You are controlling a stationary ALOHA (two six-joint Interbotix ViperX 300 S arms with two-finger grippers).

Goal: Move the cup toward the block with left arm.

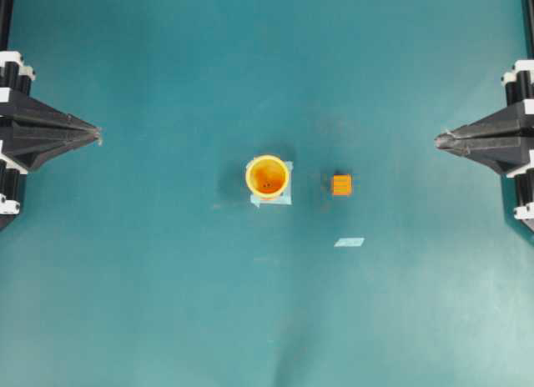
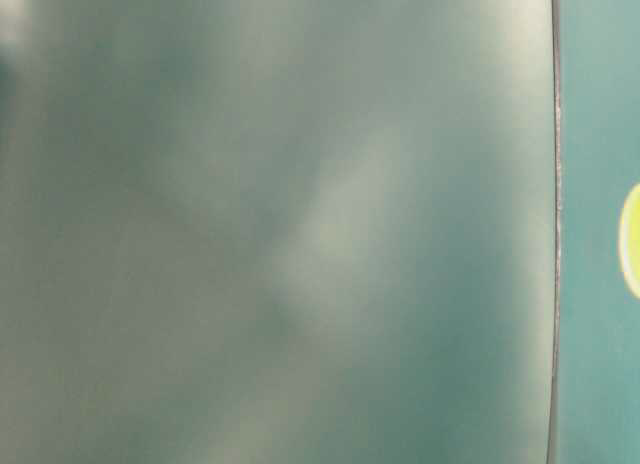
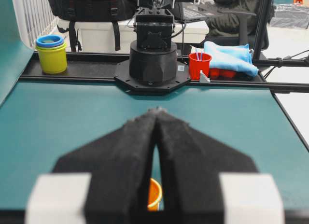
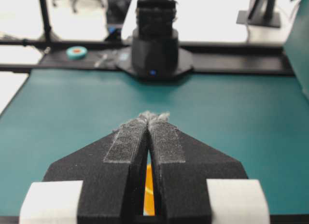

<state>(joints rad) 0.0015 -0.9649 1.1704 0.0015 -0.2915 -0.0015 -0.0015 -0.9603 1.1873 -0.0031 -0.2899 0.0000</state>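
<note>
Zero progress as far as we can judge: small round yellow-orange plastic cup (image 1: 267, 177) sits upright mid-table on a pale blue tape piece (image 1: 272, 198), w/ the tiny orange ridged cube, i.e. the block (image 1: 341, 184), near it on the overhead's right, clear gap between them, not touching. Second pale blue tape scrap (image 1: 350, 242) lies just below the block on the teal table (image 1: 167, 304).

Left gripper (image 1: 97, 134) is parked at the overhead's left edge, well apart from cup, tips pressed together, nothing held. Its wrist cam confirms: black fingers (image 3: 123, 156) closed, sliver of cup visible through the slit. Right gripper (image 1: 437, 139) is same story on the opposite edge, pinched closed & empty; not needed for this job.

Table-level cam is blurred out, only a yellow edge at its right border, no use.

Left to do, in our view: everything. Approach, contact or grasp cup, shift it toward the block.
</note>
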